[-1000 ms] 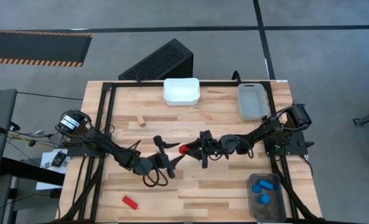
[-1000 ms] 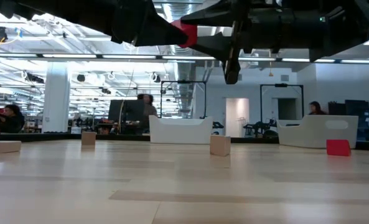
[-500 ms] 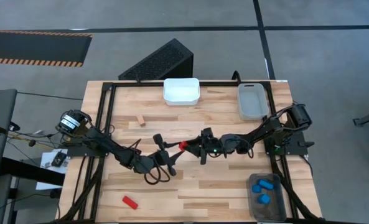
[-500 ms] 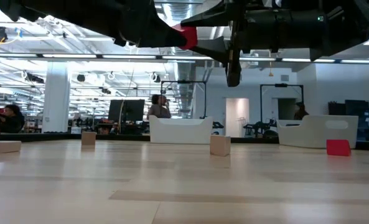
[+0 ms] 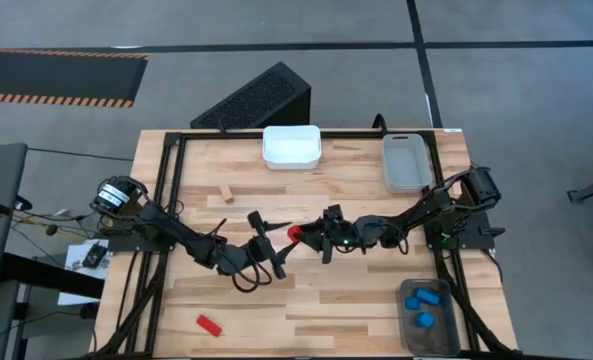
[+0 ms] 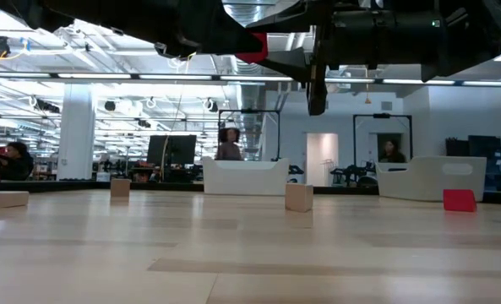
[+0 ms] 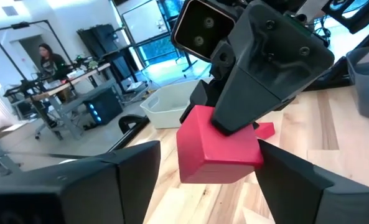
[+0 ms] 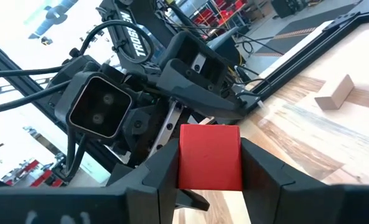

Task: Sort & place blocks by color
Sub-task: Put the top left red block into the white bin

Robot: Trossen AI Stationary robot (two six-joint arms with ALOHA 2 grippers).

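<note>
Mid-table, right hand grips red block; left hand gapes around it.

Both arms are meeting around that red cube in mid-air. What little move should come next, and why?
Probably the left pincer should close on the red cube. Its fingers stand open on either side of the cube, which the right pincer holds above the table.
</note>
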